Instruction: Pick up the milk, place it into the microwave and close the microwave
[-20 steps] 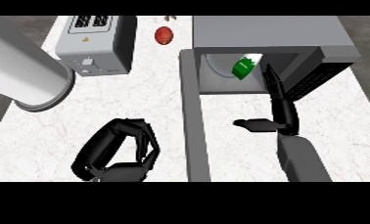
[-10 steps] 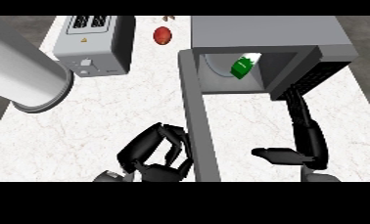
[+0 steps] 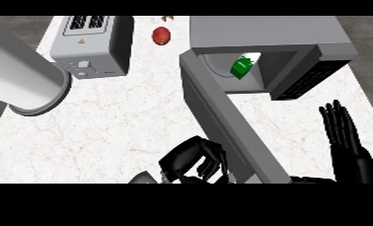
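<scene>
The green milk carton [image 3: 242,67] lies inside the open grey microwave [image 3: 262,35], on its pale turntable. The microwave's door [image 3: 229,121] swings out toward me, its grey edge running down to the lower middle. My left hand [image 3: 191,163] is at the bottom centre with its fingers curled, right against the outer side of the door's free end and holding nothing. My right hand [image 3: 344,138] stands at the lower right with straight fingers pointing up, apart from the microwave's front.
A silver toaster [image 3: 91,45] stands at the back left. A large grey cylinder [image 3: 25,82] fills the left edge. A red apple-like fruit [image 3: 161,35] lies behind, between toaster and microwave. Bare white marble counter [image 3: 124,121] stretches left of the door.
My left hand has moved right, up to the door's end. My right hand has pulled back out of the microwave toward the lower right. The milk stays inside.
</scene>
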Robot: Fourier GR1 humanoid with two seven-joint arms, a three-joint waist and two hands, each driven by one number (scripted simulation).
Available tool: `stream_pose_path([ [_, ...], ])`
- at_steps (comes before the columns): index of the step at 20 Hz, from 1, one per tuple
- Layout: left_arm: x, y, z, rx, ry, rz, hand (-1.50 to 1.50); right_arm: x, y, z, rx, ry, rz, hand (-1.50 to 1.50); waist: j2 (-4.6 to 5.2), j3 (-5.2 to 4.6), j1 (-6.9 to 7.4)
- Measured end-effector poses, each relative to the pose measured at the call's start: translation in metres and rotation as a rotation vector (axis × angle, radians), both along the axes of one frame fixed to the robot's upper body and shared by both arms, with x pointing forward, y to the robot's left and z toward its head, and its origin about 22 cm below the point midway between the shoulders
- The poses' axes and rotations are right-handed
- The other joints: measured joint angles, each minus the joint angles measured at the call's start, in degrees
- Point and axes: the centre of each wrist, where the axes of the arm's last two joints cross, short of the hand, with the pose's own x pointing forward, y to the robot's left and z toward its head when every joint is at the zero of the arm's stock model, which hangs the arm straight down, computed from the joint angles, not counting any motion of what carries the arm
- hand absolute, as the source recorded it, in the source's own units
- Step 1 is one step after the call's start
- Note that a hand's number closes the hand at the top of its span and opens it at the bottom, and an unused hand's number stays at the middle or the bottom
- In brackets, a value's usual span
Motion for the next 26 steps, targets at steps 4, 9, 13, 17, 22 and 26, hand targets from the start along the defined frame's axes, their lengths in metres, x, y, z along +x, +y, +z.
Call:
stream_pose_path([
  [4,-0.006,-0.026,-0.002,0.011,-0.023,0.042,1.50,-0.007,-0.006,0.016,0.027,-0.021,0.030,-1.50,0.16,-0.01,-0.58],
  [9,-0.006,-0.041,-0.002,-0.004,-0.028,0.145,1.50,-0.006,-0.013,0.037,0.062,-0.042,0.088,-1.50,0.48,-0.04,-2.04],
  [13,-0.002,-0.049,0.003,-0.052,-0.035,0.218,1.50,-0.001,-0.014,0.054,0.064,-0.062,0.149,-1.50,0.81,-0.10,-3.38],
  [17,0.010,-0.055,0.013,-0.107,-0.065,0.280,1.50,0.002,-0.013,0.070,0.062,-0.081,0.238,-1.50,1.08,-0.16,-4.91],
  [22,0.027,-0.062,0.029,-0.158,-0.095,0.329,1.50,0.005,-0.011,0.086,0.052,-0.092,0.353,-1.50,1.52,-0.18,-7.22],
  [26,0.044,-0.066,0.041,-0.170,-0.096,0.385,1.50,0.007,-0.006,0.097,0.056,-0.108,0.415,-1.50,1.96,-0.19,-9.05],
])
